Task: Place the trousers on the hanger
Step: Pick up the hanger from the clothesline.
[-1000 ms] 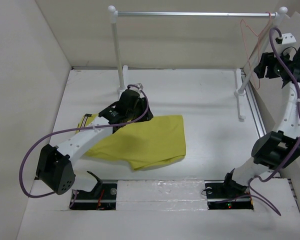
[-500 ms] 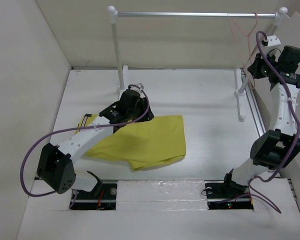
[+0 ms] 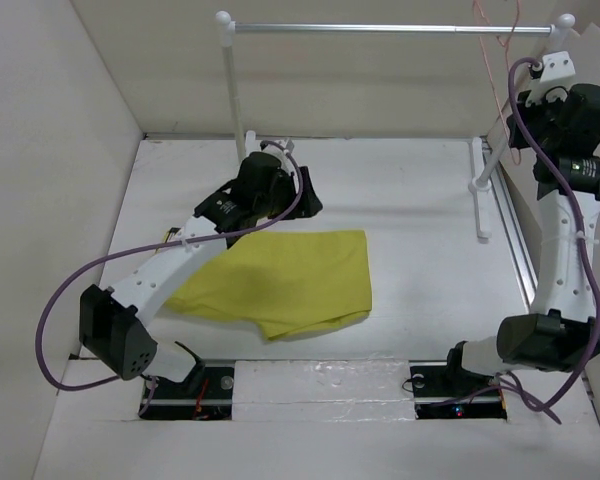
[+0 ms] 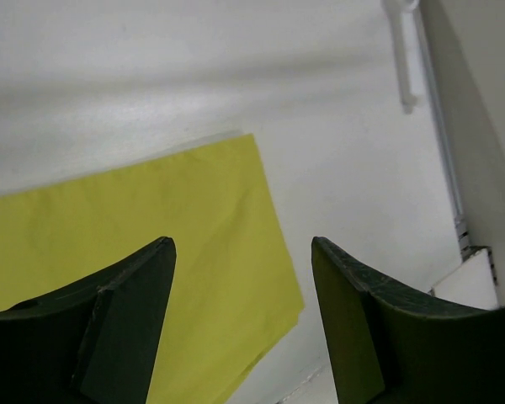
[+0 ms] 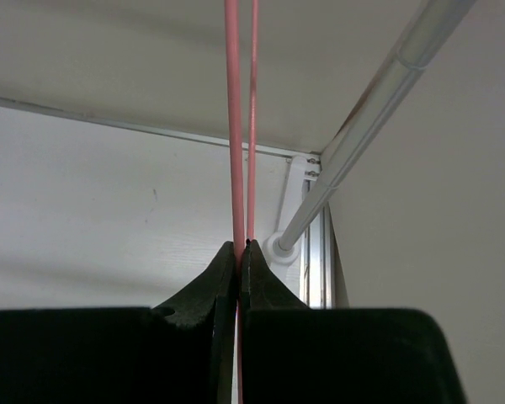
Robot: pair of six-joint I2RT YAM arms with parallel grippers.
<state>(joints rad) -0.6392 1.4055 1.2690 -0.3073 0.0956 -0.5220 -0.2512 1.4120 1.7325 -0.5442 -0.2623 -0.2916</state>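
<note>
The yellow trousers [image 3: 290, 280] lie folded flat on the white table, a bit of striped trim showing at their left end. My left gripper [image 3: 308, 195] hovers open over their far edge with nothing between its fingers; in the left wrist view the trousers [image 4: 151, 219] spread below the left gripper [image 4: 240, 244]. The thin pink hanger [image 3: 496, 60] is up by the rail's right end, its top passing out of the frame. My right gripper [image 3: 522, 108] is shut on it. In the right wrist view the right gripper [image 5: 241, 244] pinches one wire of the hanger [image 5: 233, 126].
A stand with white posts [image 3: 232, 90] and a silver rail [image 3: 380, 28] spans the back of the table. Its right foot [image 3: 480, 185] and a metal track [image 3: 515, 240] run along the right side. Pale walls close in left, back and right.
My left gripper has opened and lifted off the trousers toward the back. My right gripper closed on the hanger and has raised it by the rail's end.
</note>
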